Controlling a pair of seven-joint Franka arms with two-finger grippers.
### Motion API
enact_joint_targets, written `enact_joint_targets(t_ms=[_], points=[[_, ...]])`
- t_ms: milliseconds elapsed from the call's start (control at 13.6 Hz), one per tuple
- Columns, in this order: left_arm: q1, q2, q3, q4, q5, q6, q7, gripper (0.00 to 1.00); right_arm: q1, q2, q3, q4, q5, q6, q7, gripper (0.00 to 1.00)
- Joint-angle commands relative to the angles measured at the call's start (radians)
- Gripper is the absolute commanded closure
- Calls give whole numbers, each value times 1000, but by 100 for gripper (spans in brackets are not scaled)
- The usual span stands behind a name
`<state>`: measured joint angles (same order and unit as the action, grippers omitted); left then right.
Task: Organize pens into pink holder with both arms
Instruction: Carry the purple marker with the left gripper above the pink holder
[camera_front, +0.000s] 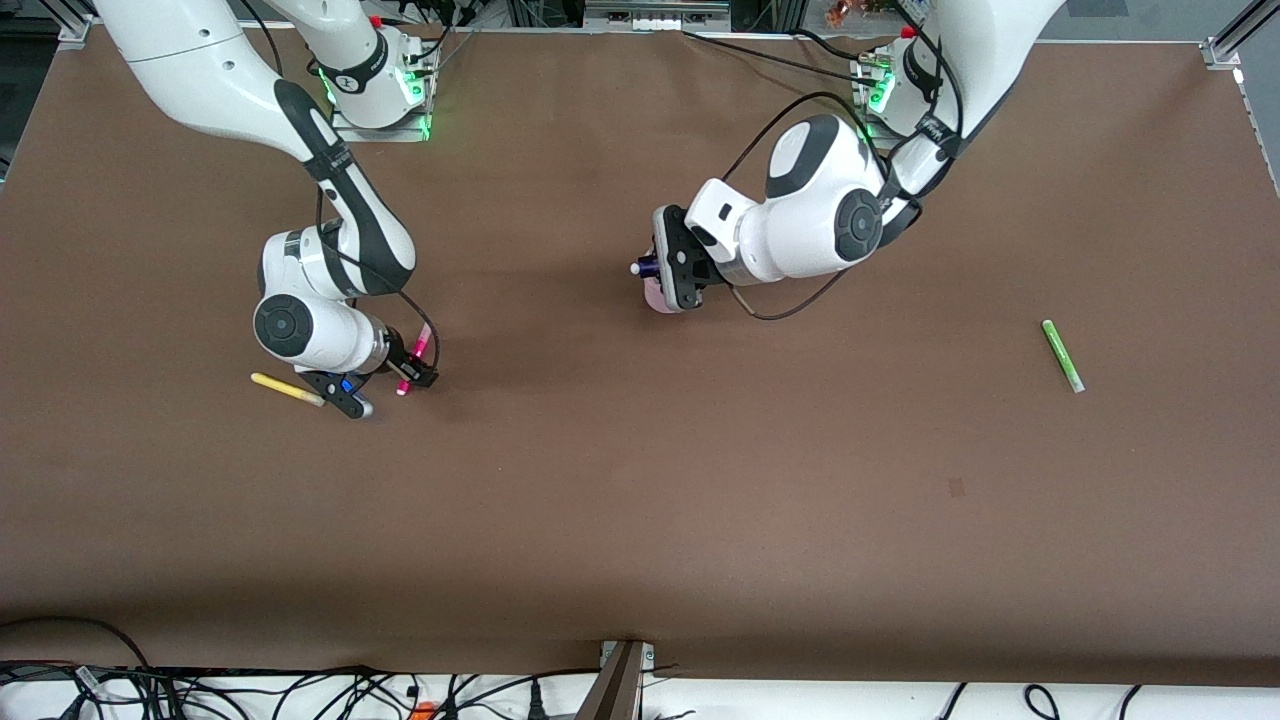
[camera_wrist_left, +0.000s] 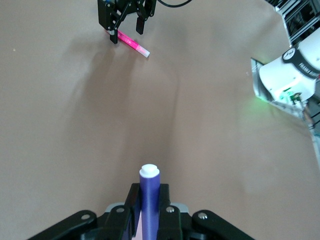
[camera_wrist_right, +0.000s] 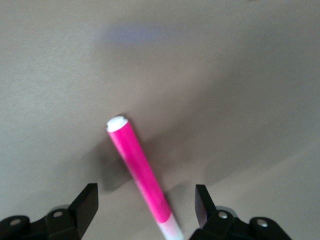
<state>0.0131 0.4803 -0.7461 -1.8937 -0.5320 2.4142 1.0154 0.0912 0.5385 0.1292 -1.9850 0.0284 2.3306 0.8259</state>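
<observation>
My left gripper (camera_front: 668, 270) is shut on the dark purple pen (camera_front: 645, 267), white end outward, and also shows in the left wrist view (camera_wrist_left: 149, 200). It hangs over the pink holder (camera_front: 656, 299), which is mostly hidden under the hand. My right gripper (camera_front: 386, 388) is open and low, with its fingers on either side of the magenta-pink pen (camera_front: 413, 358) lying on the table (camera_wrist_right: 142, 175). The yellow pen (camera_front: 286, 389) lies beside that gripper, toward the right arm's end. The green pen (camera_front: 1062, 355) lies alone toward the left arm's end.
The brown table (camera_front: 640, 480) is bare nearer the front camera. Cables lie along its front edge (camera_front: 300, 690). The right arm's base (camera_wrist_left: 287, 75) shows in the left wrist view, and the right gripper (camera_wrist_left: 126, 22) with the magenta pen (camera_wrist_left: 133, 44) shows there too.
</observation>
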Motion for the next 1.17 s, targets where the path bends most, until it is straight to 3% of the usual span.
enact_joint_targets(t_ms=[0,147,293,440,1099], points=[[19,46,-16,-22,-29,75,165,100,-16,3,7,-12,-4,15,-28,21],[12,52,-16,-31,-29,86,175,100,-16,3,7,-12,-5,15,-28,44],[-1,50,-27,-65,-32,143,173,100,-16,3,7,-9,-4,13,-28,78],[-1,52,-50,-74,-34,146,170,100,-14,-11,7,-6,-4,1,-30,100],[13,-11,-90,-68,-37,93,71,100,-1,-178,18,29,-5,-227,90,100]])
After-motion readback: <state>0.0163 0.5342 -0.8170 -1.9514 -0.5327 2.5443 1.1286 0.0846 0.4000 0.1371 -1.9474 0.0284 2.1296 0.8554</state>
